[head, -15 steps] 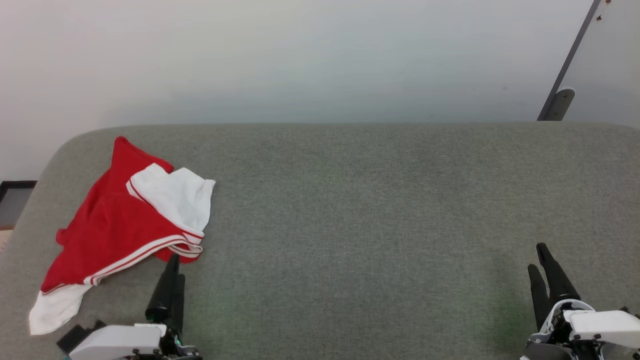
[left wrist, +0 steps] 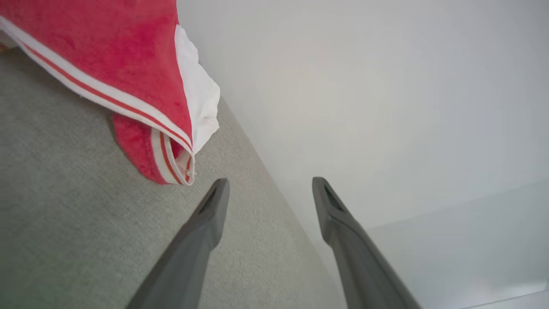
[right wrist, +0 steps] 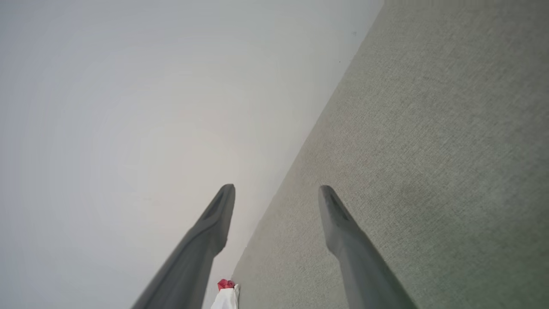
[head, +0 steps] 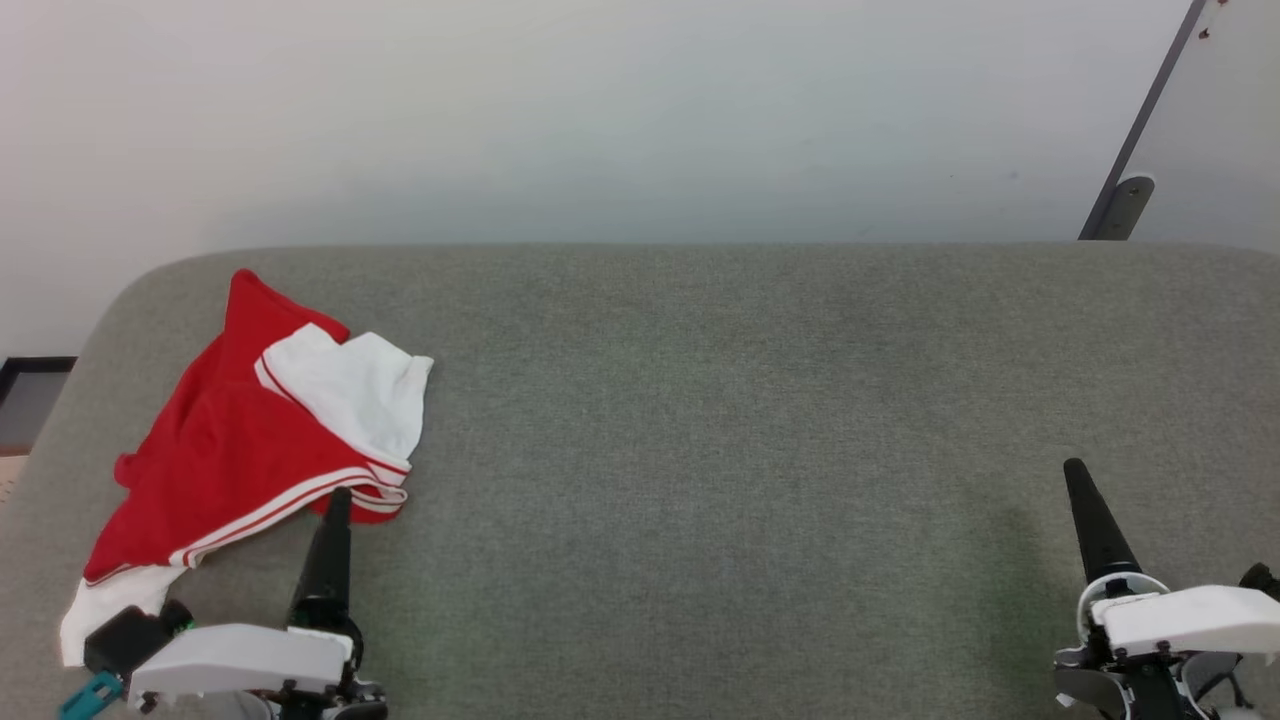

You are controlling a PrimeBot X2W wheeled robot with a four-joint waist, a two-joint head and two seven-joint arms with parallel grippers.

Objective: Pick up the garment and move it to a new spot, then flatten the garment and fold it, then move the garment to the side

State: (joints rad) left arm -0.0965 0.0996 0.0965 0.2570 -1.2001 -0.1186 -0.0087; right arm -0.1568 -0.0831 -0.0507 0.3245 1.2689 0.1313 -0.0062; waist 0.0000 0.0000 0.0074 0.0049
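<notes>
1. At the far left of the grey fabric-covered surface (head: 760, 400), the garment (head: 225, 440) lies crumpled with its red body uppermost and a white sleeve (head: 345, 385) folded over it. It sits where it sat half a second ago and is not yet lifted.
2. Just right of the garment's near corner, the left gripper (head: 337, 500) has crept forward and rolled at the wrist. Its two fingers showed side by side before; in the head view they now stack into one dark line, whose tip reaches the striped hem (left wrist: 171, 161). The left wrist view shows the fingers well apart with nothing between them. The folded corner lies just beyond the left-hand finger, off to one side of the gap.
3. Far to the right, well apart from the garment, the right gripper (head: 1077, 472) has made the same roll and a small advance. Its fingers are spread and empty over bare fabric.
4. Across the scene, this reads as the start of the pick-up. The left gripper likely needs to shift toward the cloth so the hem falls between its jaws. Otherwise it risks closing on nothing, or only on thin trim.
</notes>
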